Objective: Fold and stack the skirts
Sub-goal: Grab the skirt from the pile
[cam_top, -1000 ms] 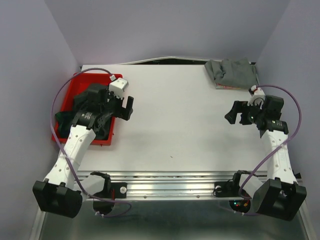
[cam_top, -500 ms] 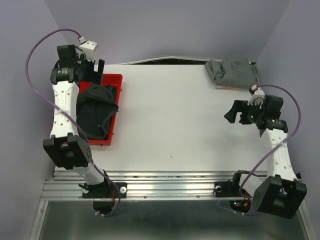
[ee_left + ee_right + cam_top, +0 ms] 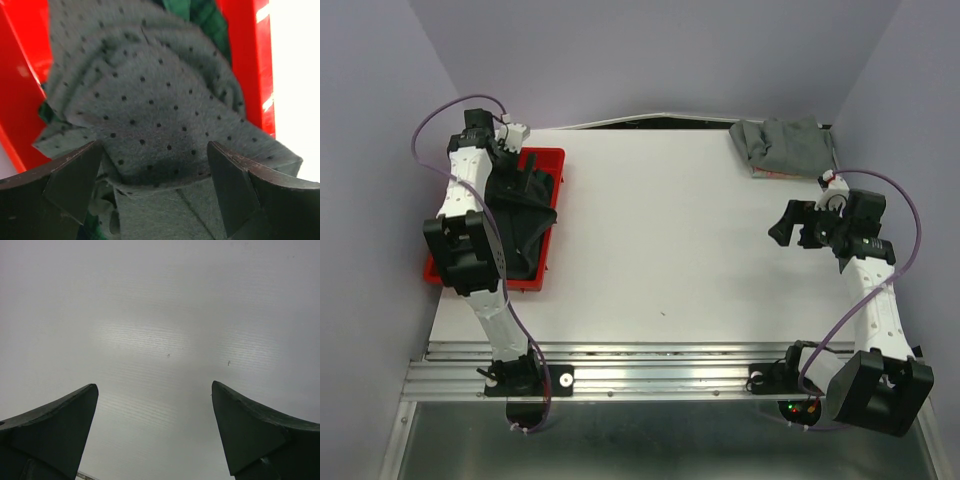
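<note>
L wrist cam gives what the top cam can't: the dotted skirt (image 3: 150, 110) is charcoal cloth w/ fine black dots, bunched in a mound btwn the fingers of the L gripper (image 3: 155, 150). Jaws wide, one finger each side of the mound. Can't tell if they touch the cloth; nothing pinched. Green plaid skirt (image 3: 200, 12) peeks out from under it at the far edge & lower left. Red tray (image 3: 245, 60) walls show on both sides.

Top cam: only a dark heap in the tray at the table's left rear; dots & plaid not readable there. L arm arches up & over, wrist pointing down into the tray's far end. Grey skirt (image 3: 785, 145) shows in this view only, folded in a flat stack at the far right corner, well apart from the tray.

R gripper (image 3: 785, 228) hovers over the right side, jaws wide, empty. R wrist cam has just bare surface btwn its fingers.

Table (image 3: 660, 230): white, matte, a few specks. Metal rail (image 3: 650, 365) at the near edge carries both arm bases. Pale lilac walls on 3 sides.
</note>
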Available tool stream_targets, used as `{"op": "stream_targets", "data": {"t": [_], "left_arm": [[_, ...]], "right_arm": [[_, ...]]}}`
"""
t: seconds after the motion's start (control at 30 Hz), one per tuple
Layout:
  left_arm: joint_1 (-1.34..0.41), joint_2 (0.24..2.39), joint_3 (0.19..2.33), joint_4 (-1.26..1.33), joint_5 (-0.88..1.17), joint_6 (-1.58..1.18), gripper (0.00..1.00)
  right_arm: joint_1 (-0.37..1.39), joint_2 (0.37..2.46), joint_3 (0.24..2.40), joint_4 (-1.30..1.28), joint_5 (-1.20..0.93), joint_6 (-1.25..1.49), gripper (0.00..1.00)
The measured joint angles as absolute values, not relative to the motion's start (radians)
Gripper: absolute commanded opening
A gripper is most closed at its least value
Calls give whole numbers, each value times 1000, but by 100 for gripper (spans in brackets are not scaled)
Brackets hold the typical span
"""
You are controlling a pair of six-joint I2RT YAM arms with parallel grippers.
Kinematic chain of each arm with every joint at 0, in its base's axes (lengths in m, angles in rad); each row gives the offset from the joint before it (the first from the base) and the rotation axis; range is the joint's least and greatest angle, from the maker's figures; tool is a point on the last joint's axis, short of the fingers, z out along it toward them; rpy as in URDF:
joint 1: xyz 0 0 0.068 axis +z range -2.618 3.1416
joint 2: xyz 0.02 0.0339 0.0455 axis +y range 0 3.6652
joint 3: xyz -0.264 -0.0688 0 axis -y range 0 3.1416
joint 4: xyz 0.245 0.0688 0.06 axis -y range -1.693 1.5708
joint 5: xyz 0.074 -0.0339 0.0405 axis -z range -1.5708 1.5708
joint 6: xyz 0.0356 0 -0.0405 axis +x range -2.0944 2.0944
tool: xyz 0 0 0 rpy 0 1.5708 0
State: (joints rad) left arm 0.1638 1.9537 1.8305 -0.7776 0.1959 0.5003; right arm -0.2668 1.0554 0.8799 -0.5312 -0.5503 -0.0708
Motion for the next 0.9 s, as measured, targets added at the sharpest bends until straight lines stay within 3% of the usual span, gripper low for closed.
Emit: {"op": "stream_targets", "data": {"t": [0.17, 0.3, 0.37, 0.4, 0.47, 0.5, 0.7, 0.9], "left_arm": [[164, 1935, 1699, -764, 157, 523, 97], [166, 1889, 1592, -754, 146, 541, 62], [167, 1849, 1559, -759, 145, 551, 51], [168, 1836, 1552, -761, 146, 549, 37], [171, 1794, 1547, -768, 153, 553, 21], [172, 1779, 1547, -768, 157, 544, 0], [172, 1744, 1637, -787, 207, 538, 0], [159, 1822, 2048, -852, 272, 534, 0]], "right_arm": [[-267, 1053, 872, -530, -550, -72, 100], [-267, 1052, 866, -530, -550, -71, 100], [-267, 1051, 866, -530, -550, -71, 100], [-267, 1051, 866, -530, -551, -71, 100], [-267, 1051, 866, -530, -551, -71, 100], [-267, 1051, 866, -530, -553, -71, 100], [-267, 1047, 866, -530, -558, -71, 100], [-267, 1040, 866, -527, -559, -70, 100]]}}
